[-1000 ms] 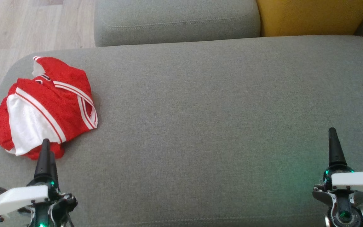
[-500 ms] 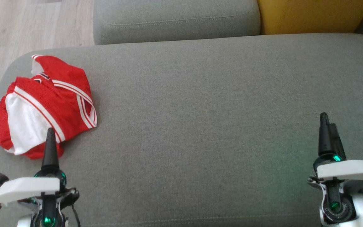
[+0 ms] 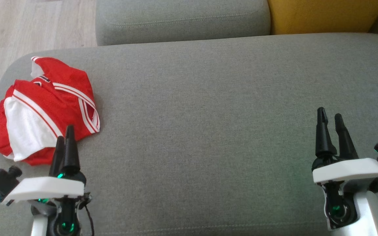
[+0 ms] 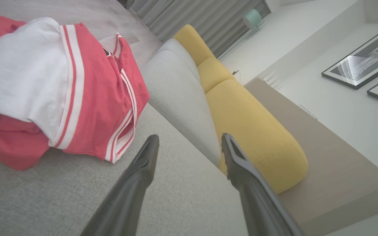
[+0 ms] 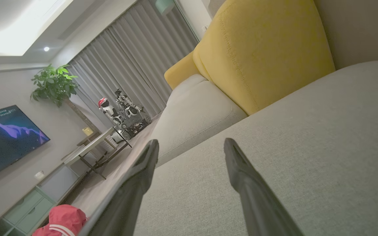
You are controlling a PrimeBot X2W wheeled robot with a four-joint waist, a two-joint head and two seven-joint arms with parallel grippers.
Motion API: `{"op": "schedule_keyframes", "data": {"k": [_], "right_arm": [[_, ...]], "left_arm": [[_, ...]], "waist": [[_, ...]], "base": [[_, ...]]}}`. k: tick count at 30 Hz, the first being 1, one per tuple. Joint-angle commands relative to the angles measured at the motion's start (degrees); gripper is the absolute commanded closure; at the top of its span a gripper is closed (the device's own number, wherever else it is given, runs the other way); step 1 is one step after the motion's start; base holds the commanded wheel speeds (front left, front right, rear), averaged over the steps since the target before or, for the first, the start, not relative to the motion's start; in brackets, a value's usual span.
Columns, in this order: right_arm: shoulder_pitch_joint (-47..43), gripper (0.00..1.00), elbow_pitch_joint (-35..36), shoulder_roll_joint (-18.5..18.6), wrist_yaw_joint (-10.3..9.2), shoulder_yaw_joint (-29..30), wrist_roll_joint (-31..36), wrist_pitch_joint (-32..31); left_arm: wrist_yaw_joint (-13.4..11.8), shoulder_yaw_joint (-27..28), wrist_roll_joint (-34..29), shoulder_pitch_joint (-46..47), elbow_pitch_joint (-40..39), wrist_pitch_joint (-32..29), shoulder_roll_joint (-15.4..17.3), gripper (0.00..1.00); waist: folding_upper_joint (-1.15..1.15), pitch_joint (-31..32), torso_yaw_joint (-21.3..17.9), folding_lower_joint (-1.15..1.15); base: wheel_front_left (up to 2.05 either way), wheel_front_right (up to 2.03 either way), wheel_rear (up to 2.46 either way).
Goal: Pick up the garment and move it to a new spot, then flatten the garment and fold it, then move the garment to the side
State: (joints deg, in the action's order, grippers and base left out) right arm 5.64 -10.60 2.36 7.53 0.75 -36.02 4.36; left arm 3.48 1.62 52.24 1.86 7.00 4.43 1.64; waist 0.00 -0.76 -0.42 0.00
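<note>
Our left gripper (image 3: 65, 134) sits at the lower left of the head view, its two dark fingers apart and nothing between them. The left wrist view shows only bare grey fabric in the gap. There the tips lie just beside the garment's (image 3: 44, 108) striped hem, at its lower right corner. We cannot tell whether they brush the cloth. We read this as the line-up for the first pick, with the jaws wide because a bunched heap needs a broad mouth to catch a fold.

Our right gripper (image 3: 329, 113) is at the lower right of the head view, fingers likewise spread and empty. It hangs over bare seat cushion (image 3: 208, 114), well apart from the garment. We judge that it holds off there so the middle of the seat is free for the new spot.

The garment is red with a white panel and red-and-white trims. It lies crumpled at the middle left of the head view, on the left end of the seat cushion, near the rounded edge with wood floor (image 3: 28, 26) beyond. Lying that close to the edge, it could slide off if nudged outward, so we would draw it rightward. The wide grey seat to its right suits flattening. Along the top of the frame sit a grey back cushion (image 3: 182, 19) and a yellow cushion (image 3: 323, 16).
</note>
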Motion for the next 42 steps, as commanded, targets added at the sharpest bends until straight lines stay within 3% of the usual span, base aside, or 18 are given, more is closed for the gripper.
{"op": "schedule_keyframes", "data": {"k": [1,19,34,42], "right_arm": [[3.2,0.00,2.5,0.3,-0.02,-1.0,2.2,0.7],[4.2,0.00,2.8,0.5,-0.03,-4.1,19.8,3.7],[4.6,0.00,2.3,0.5,-0.03,-5.5,33.5,6.1],[5.5,0.00,3.1,0.5,-0.04,-6.8,41.1,7.6]], "left_arm": [[-0.2,0.5,-1.9,3.5,-2.6,0.7,0.8,0.00],[-2.1,-3.7,-22.4,3.8,-4.3,3.7,1.3,0.00],[-7.2,-10.1,-35.7,4.5,-3.9,6.1,4.9,0.00],[-11.7,-14.3,-42.6,5.5,-3.9,7.6,7.6,0.00]], "waist": [[0.00,0.0,0.0,0.00],[0.00,-0.2,-0.2,0.00],[0.00,0.1,-0.3,0.00],[0.00,0.5,-0.5,0.00]], "base": [[0.00,0.00,0.00],[0.00,0.00,0.00],[0.00,0.00,0.00],[0.00,0.00,0.00]]}}
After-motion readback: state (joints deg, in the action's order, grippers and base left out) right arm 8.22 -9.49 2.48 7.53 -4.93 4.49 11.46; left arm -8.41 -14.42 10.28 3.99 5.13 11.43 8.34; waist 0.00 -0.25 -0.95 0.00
